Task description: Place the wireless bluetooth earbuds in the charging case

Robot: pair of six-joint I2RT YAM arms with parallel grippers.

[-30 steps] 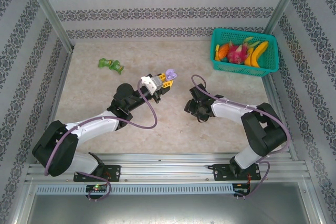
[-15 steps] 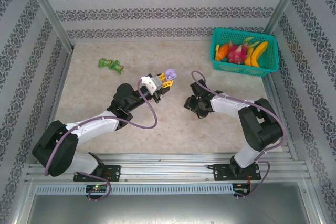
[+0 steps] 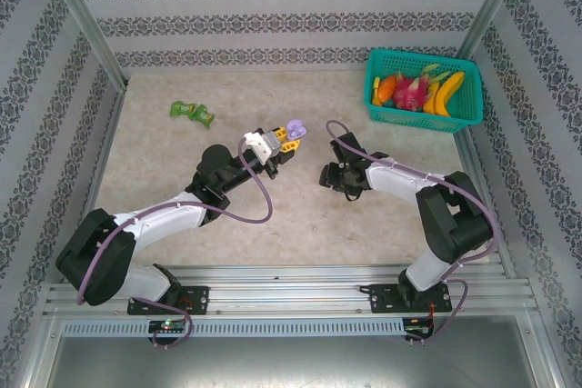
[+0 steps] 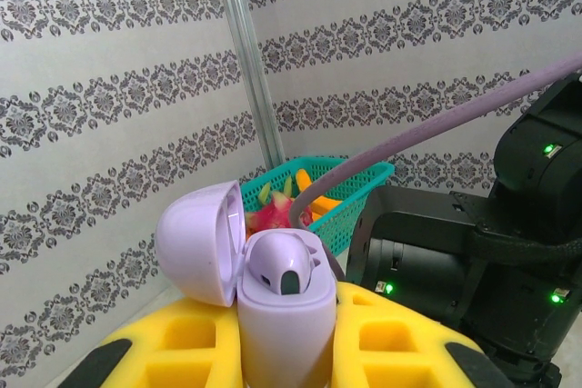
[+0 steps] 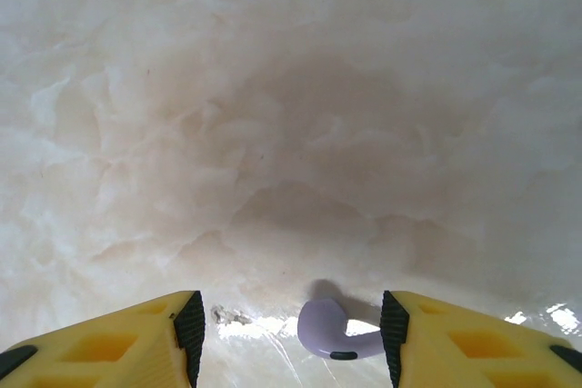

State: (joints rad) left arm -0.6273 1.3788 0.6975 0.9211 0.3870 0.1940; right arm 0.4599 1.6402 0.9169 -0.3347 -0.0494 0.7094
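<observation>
My left gripper is shut on a lilac charging case and holds it upright above the table's middle. In the left wrist view the case sits between the yellow fingers with its lid swung open to the left, and one lilac earbud rests in it. To the right, my right gripper points down at the table. Its jaws stand open around another lilac earbud, which lies on the marbled surface with its stem close to the right pad.
A teal basket of fruit stands at the back right, and the basket is also seen behind the case. A green wrapper-like object lies at the back left. Patterned walls close in the table on three sides.
The right gripper has shifted slightly towards the back of the table and its wrist has turned a little. The left arm and the case have stayed still.
</observation>
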